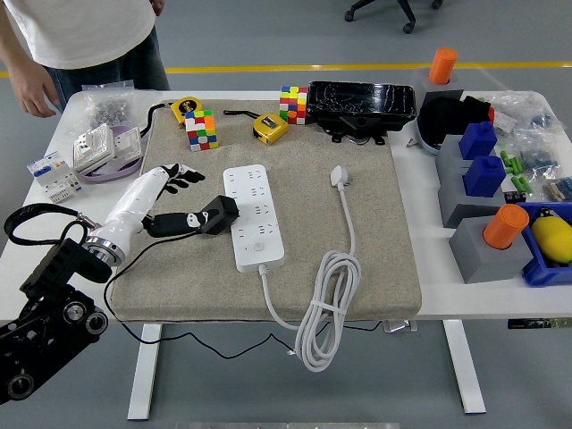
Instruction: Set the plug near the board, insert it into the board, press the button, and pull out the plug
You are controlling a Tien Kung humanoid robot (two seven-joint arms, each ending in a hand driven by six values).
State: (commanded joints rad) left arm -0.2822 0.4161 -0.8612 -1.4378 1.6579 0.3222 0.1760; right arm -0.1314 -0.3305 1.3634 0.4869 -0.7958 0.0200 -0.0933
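Moving just above the beige felt mat (375, 259), the left hand (154, 192) had its fingers loosely spread, grasping nothing, near the black adapter plug (217, 214), which touched the left edge of the white power strip (254, 217).

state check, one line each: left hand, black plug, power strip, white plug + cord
left hand: open, fingers spread, holding nothing, left of the strip
black plug: lying on the mat against the strip's left edge, not inserted
power strip: flat on the mat, sockets empty
white plug: loose on the mat, right of the strip
white cord: coiled, hanging over the near edge
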